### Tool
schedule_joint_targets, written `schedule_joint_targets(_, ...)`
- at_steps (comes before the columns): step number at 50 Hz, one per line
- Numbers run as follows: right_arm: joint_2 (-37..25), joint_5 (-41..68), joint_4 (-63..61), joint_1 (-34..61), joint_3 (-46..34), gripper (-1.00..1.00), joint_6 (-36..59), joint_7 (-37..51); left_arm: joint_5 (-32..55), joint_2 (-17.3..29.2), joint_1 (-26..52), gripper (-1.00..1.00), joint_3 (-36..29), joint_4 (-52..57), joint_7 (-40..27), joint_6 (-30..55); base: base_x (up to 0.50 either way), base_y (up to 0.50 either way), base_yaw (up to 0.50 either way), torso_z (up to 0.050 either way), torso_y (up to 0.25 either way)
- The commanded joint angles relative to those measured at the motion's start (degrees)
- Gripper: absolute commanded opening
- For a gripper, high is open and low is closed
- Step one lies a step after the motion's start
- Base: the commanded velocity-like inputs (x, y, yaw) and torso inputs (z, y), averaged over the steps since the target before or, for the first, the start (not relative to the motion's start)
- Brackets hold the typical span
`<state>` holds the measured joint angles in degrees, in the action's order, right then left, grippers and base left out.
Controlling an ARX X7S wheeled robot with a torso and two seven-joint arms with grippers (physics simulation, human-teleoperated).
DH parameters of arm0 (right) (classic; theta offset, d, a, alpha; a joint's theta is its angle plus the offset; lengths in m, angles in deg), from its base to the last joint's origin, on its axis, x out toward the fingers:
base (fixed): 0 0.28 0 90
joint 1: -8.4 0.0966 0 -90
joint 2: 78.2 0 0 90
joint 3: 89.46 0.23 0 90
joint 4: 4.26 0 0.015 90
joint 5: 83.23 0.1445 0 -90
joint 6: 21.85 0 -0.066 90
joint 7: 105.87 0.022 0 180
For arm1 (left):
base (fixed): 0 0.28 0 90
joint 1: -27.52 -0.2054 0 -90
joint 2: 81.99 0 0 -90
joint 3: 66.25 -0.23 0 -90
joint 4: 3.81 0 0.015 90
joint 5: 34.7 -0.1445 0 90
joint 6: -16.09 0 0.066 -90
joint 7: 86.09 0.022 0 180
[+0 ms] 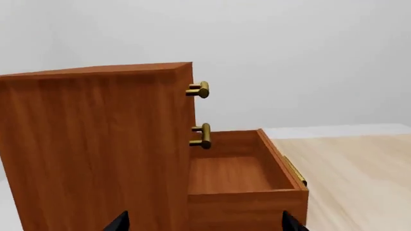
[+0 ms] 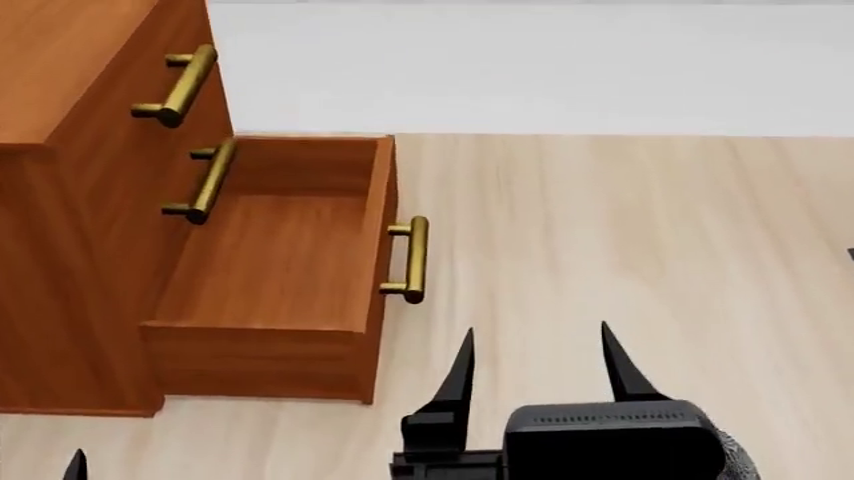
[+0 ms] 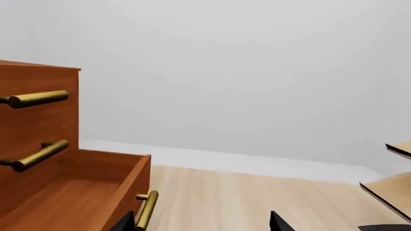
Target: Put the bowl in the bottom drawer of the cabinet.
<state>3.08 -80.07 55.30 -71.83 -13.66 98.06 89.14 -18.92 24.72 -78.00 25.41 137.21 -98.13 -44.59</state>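
The reddish-brown cabinet (image 2: 80, 200) stands at the left of the head view. Its bottom drawer (image 2: 280, 260) is pulled out and empty, with its brass handle (image 2: 414, 258) facing right. The bowl is partly in view at the bottom right of the right wrist view and behind the right gripper in the head view. My right gripper (image 2: 537, 345) is open and hovers just right of the drawer front, holding nothing. Its wrist view shows the drawer (image 3: 70, 192) and handle (image 3: 146, 211) beside one finger. My left gripper (image 1: 204, 224) is open at the cabinet's side (image 1: 90, 144), with the drawer (image 1: 231, 173) beyond. In the head view only a tip of the left gripper (image 2: 78, 465) shows.
The two upper drawers are shut, their brass handles (image 2: 180, 85) (image 2: 207, 180) sticking out over the open drawer. A pale wooden surface (image 2: 641, 250) stretches right of the cabinet. A pale wooden rack (image 3: 391, 187) shows at the edge of the right wrist view.
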Motion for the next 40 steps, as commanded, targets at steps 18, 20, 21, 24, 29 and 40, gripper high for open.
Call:
schedule_joint_targets(18, -0.5, 0.4, 2.3, 0.5, -0.2, 1.00, -2.0, 2.2, 1.2, 0.9, -1.6, 1.00, 0.5, -0.6, -0.8, -1.3, 0.36, 0.25, 0.00, 0.000, 0.001)
schedule_joint_targets(20, -0.5, 0.6, 2.4, 0.4, -0.1, 1.00, -2.4, 2.2, 1.3, 1.0, -1.6, 1.00, 0.4, -0.6, -0.7, -1.3, 0.00, 0.00, 0.00, 0.000, 0.000)
schedule_joint_targets(21, -0.5, 0.7, 2.4, 0.5, -0.1, 1.00, -2.3, 2.2, 1.2, 1.1, -1.6, 1.00, 0.3, -0.6, -0.8, -1.4, 0.00, 0.00, 0.00, 0.000, 0.000)
schedule_joint_targets(24, -0.4, 1.2, 3.1, 1.0, 0.1, 1.00, -1.4, 2.3, 1.7, 1.2, -1.9, 1.00, 0.5, -0.4, -0.7, -1.6, 0.00, 0.00, 0.00, 0.000, 0.000)
schedule_joint_targets(29, -0.6, 1.4, 3.3, 0.9, 0.0, 1.00, -1.3, 2.5, -0.7, 1.8, -4.1, 1.00, -0.6, -1.4, -0.7, -3.2, 0.16, 0.00, 0.00, 0.000, 0.000)
schedule_joint_targets(40, -0.8, 1.8, 4.5, 2.0, -0.8, 1.00, -1.3, 2.4, 0.1, 2.5, -10.4, 1.00, 2.2, -0.8, -0.5, -6.4, 0.40, 0.13, 0.00, 0.000, 0.000)
